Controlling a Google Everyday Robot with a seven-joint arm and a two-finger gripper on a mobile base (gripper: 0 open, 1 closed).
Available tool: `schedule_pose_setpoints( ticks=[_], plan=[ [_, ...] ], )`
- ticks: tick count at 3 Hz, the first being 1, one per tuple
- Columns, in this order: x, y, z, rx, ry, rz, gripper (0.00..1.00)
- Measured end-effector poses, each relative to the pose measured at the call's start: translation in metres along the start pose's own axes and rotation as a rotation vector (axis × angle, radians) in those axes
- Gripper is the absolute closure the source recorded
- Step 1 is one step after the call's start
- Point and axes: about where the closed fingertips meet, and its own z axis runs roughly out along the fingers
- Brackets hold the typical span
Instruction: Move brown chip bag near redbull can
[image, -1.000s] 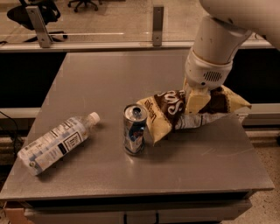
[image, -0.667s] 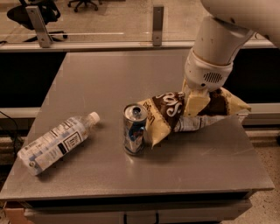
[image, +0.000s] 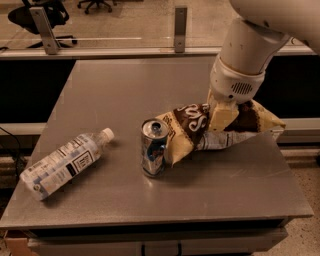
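Observation:
The brown chip bag (image: 200, 131) lies across the right half of the grey table (image: 120, 85), crinkled, with cream ends and white lettering. Its left cream end touches the redbull can (image: 153, 148), which stands upright with a dented side and its pull-tab top showing. My gripper (image: 222, 116) comes down from the white arm at the upper right and is on the middle of the bag, with a cream finger (image: 221, 117) pressed on the bag's top. The gripper is opening on the bag.
A clear plastic water bottle (image: 64, 163) lies on its side at the table's front left. A glass partition with metal posts (image: 180, 27) runs behind the table. The table's right edge is under the bag's right end.
The arm and the bag have shifted slightly; the bag's left end stays against the can. The can and bottle have not moved.

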Motion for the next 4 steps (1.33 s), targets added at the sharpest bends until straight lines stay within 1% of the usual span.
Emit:
schedule_pose_setpoints(
  ticks=[2,3,4],
  plan=[
    [-0.0023,-0.0031,-0.0005,0.019,-0.007,-0.001,0.13],
    [-0.0033,-0.0042,-0.0007,0.026,-0.010,-0.001,0.00],
    [-0.0033,-0.0042,-0.0008,0.026,-0.010,-0.001,0.00]
  ],
)
